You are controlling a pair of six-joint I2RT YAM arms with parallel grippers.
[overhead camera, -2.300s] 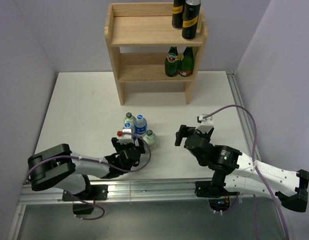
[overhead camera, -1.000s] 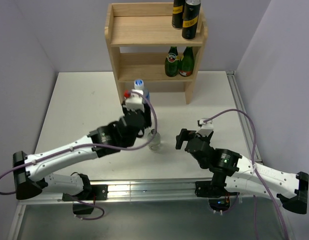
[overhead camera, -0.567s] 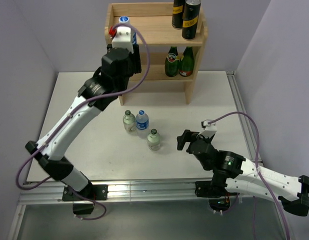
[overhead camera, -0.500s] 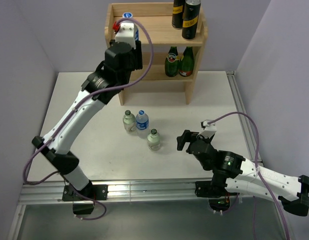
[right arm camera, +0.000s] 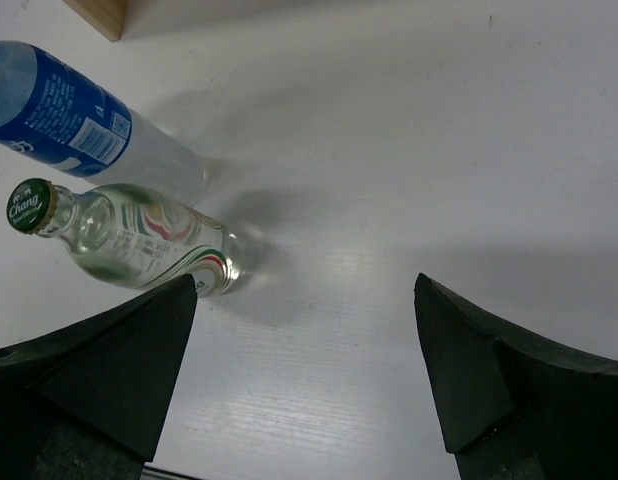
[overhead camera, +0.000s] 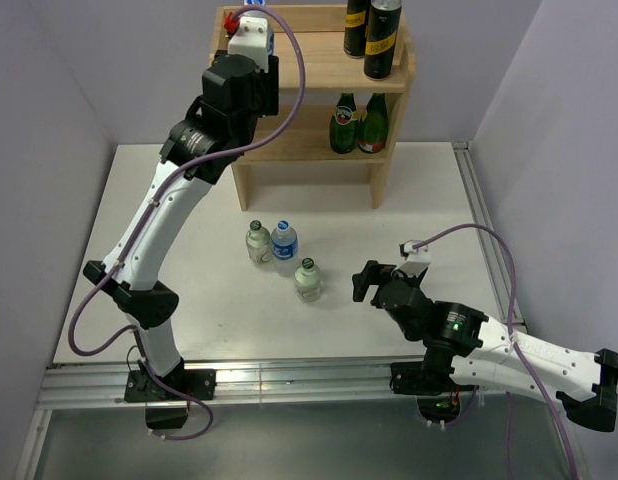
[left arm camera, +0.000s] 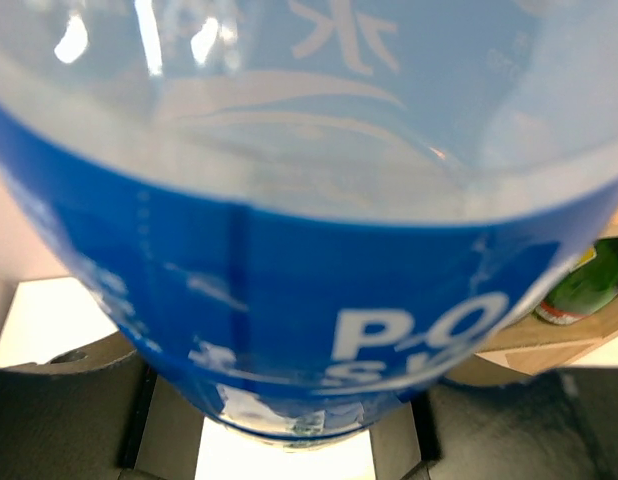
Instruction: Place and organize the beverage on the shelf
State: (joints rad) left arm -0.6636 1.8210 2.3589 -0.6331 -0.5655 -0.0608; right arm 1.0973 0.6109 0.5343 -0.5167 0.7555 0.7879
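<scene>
Water bottle (left arm camera: 309,250) long axis upright, at left end of shelf (overhead camera: 309,62) top board, clamped in left tool (left arm camera: 289,440), left arm extended high, right tool (right arm camera: 304,290) spread wide, empty, low over tabletop (right arm camera: 409,150).

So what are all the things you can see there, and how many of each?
shelf: one, light wood, two boards, at the far end of the table.
cans: two, dark with yellow bands, right end of the shelf's top board.
glass bottles: two, dark green with red labels, right end of the lower board.
water bottles: two, clear with blue labels; one upright on the table, one held up by the shelf top.
green-capped bottles: two, clear, upright on the table by the water bottle.
table: one, white.
left pincer: black, shut on a water bottle.
right pincer: black, open, empty, low over the table.
</scene>
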